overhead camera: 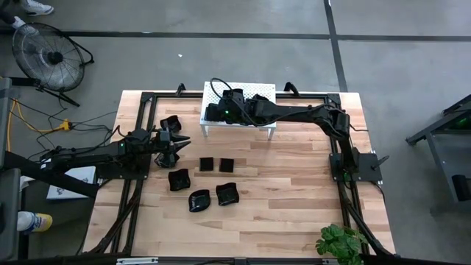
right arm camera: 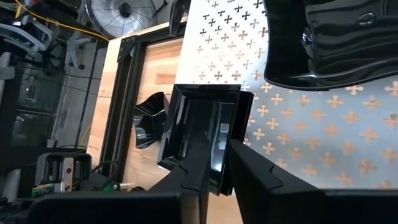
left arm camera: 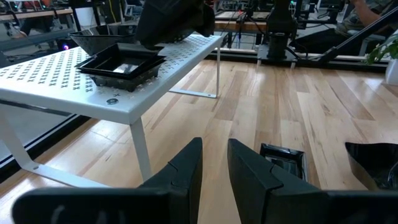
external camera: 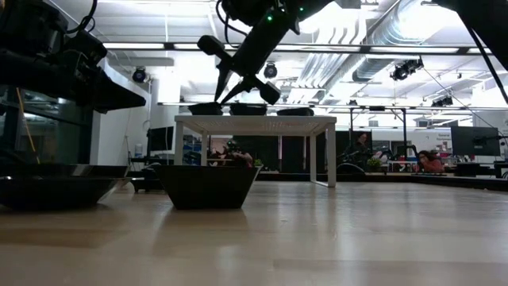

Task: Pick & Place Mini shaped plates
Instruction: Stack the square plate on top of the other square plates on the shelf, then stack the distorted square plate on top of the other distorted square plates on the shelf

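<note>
The white perforated stand (overhead camera: 239, 103) stands at the table's far middle and carries four black mini plates, two of them stacked. One is a square plate (right arm camera: 205, 134), resting flat near the stand's left edge (left arm camera: 121, 65). My right gripper (right arm camera: 214, 177) slants down over it, its fingers slightly apart on either side of the plate's right wall. Several more black plates lie on the wood in front of the stand, among them two square (overhead camera: 207, 164) and some wavy (overhead camera: 227, 193). My left gripper (left arm camera: 214, 168) hovers at the left, slightly open, with nothing between its fingers. My right gripper has the square plate's right wall (right arm camera: 217, 180) between its two fingers, coming slanting down from the table's right. A gap shows between the fingers; whether either finger touches the wall I cannot tell. The plate's bottom rests on another square plate.
A rounder plate (right arm camera: 329, 43) sits on the stand beside the square ones. A wavy plate (overhead camera: 171, 125) lies on the table just left of the stand, near my left gripper. The black frame rails (overhead camera: 143, 110) border the table, and a plant (overhead camera: 340, 243) stands at the near right corner.
</note>
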Controlling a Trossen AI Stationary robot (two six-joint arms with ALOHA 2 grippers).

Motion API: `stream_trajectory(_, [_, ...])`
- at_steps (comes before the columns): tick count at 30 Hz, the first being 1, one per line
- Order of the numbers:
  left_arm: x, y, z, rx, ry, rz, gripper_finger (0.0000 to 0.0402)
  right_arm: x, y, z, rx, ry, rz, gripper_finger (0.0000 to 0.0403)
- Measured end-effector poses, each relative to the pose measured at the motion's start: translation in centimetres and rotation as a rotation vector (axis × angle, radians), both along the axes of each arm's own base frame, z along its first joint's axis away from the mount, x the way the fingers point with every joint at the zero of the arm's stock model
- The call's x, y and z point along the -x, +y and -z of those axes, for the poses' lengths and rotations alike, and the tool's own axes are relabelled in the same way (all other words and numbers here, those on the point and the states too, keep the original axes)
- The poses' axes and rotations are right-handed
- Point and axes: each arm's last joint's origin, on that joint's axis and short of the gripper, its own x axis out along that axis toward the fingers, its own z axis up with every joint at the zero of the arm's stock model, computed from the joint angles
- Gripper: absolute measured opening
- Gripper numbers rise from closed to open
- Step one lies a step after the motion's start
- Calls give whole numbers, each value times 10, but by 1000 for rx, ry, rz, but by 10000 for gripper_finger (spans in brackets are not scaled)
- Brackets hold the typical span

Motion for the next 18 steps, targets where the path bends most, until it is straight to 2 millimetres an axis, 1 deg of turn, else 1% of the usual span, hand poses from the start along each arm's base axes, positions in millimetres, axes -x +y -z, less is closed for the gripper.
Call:
stream_trajectory(4, [0,0,0,0,0,0,73,0,0,-3,16,-10,-13,68])
stream_trajectory(11, [0,0,0,0,0,0,73,1,4,-8,41,-1,-36,71])
stream_trajectory(15, [0,0,0,0,0,0,73,3,9,-11,46,8,-52,72])
stream_trajectory(18, [0,0,0,0,0,0,73,3,18,-15,64,17,-90,72])
